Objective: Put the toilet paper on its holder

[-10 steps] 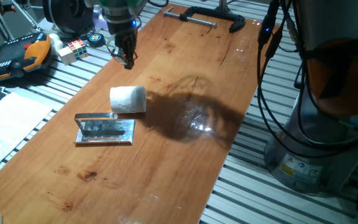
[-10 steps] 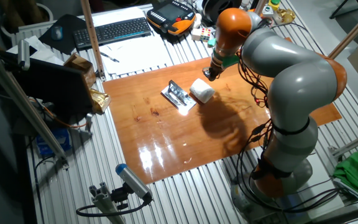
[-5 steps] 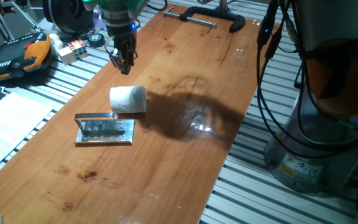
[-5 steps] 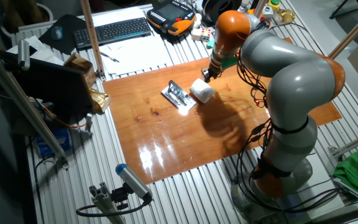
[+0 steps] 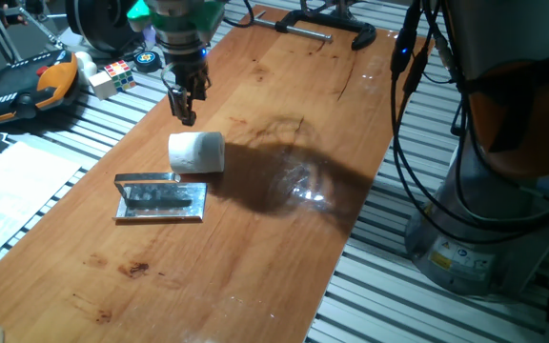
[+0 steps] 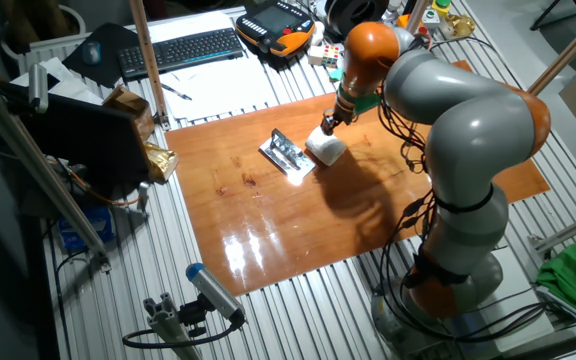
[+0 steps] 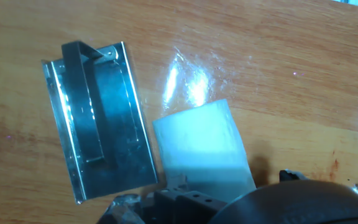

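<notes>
- Lying flat on the wooden desk (image 5: 284, 238), toward its left long edge, the holder (image 5: 160, 198) is showing its raised bar along the side facing that edge.
- Resting on its side just beside the holder, further in from that edge, the toilet paper (image 5: 196, 152) is almost touching it.
- Hovering just above the roll, the hand (image 5: 185, 108) is carrying nothing, its fingers spreading wide apart.

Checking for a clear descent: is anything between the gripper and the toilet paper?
Nothing. In one fixed view the gripper hangs just above the toilet paper, with only bare table showing between them.
</notes>
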Motion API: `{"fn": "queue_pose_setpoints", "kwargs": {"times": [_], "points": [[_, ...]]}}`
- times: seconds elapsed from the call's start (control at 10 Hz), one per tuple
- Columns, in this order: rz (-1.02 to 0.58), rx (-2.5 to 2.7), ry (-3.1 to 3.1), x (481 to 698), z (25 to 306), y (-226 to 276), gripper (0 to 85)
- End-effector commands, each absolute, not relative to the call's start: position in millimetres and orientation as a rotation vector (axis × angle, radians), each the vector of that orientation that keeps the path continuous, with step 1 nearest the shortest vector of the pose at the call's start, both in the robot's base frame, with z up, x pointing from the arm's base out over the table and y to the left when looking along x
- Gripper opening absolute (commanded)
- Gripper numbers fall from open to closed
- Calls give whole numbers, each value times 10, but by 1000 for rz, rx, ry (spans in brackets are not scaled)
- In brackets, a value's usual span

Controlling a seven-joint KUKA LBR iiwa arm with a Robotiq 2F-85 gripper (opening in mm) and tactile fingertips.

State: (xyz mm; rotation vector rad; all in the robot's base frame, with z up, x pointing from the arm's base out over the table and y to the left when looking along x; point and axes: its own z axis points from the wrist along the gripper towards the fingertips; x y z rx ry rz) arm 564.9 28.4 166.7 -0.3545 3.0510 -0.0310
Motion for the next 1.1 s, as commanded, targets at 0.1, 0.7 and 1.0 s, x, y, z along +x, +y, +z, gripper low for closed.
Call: {"fn": "queue_pose_setpoints", "kwargs": {"times": [0.1,0.7,1.0], "points": [[-70,-370,3059,5647,1677,305,730],[-136,-492,3065,5677,1574,365,713],[-81,-479,3067,5683,1487,356,703]]}}
